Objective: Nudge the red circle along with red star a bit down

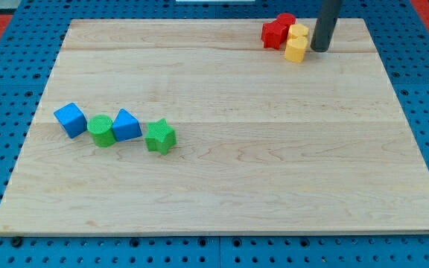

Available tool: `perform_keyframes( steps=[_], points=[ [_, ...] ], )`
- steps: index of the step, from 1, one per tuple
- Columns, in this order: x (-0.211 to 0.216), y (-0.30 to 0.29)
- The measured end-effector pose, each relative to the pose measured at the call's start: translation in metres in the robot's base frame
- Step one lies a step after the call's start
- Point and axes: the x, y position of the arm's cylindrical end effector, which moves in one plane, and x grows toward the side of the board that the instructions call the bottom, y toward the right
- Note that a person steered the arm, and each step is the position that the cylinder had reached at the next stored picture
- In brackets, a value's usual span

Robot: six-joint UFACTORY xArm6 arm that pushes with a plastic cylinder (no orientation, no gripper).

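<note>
A red star (274,34) and a red circle (284,21) sit together near the view's top right, the circle just behind the star. Two yellow blocks touch their right side: one (299,32) behind, one (296,50) in front. My tip (320,49) is the end of a dark rod standing just right of the yellow blocks, very close to them; contact cannot be made out. The red blocks lie left of the yellow ones, away from my tip.
At the view's left stands a row of blocks: a blue cube (71,119), a green cylinder (101,131), a blue triangular block (126,125) and a green star (159,137). The wooden board (222,179) rests on a blue pegboard.
</note>
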Motion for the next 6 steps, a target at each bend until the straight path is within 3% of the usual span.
perform_keyframes(
  steps=[1, 3, 6],
  points=[
    [-0.022, 0.055],
    [-0.08, -0.001],
    [-0.077, -0.074]
  ],
)
